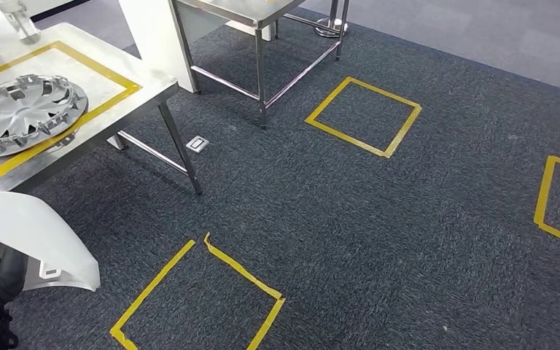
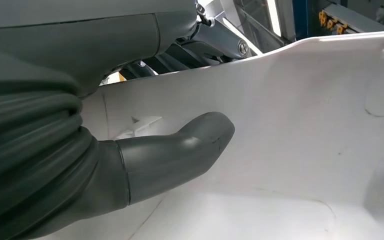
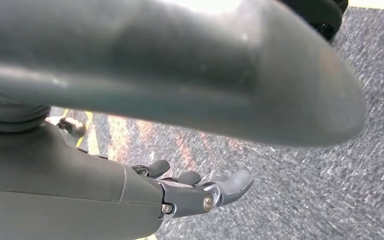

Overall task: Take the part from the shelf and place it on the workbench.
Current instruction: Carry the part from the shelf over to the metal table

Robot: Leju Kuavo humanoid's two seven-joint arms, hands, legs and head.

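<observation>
Currently carrying step: left robot hand (image 2: 130,150) grips the white part (image 1: 36,233) at 8 o'clock in head view, right robot hand (image 3: 190,192) hangs empty, fingers apart; next, turn toward counter (image 1: 127,102) at 10 o'clock.

A hubcap (image 1: 23,113) lies on the tabletop (image 1: 120,69) at the left, inside a taped outline (image 1: 109,79). Behind and to its right stands a metal table frame (image 1: 262,73). Taped squares (image 1: 363,117) lie on the carpet (image 1: 379,240). The left hand (image 2: 175,152) grips the white part (image 1: 40,244) low at the left.
</observation>
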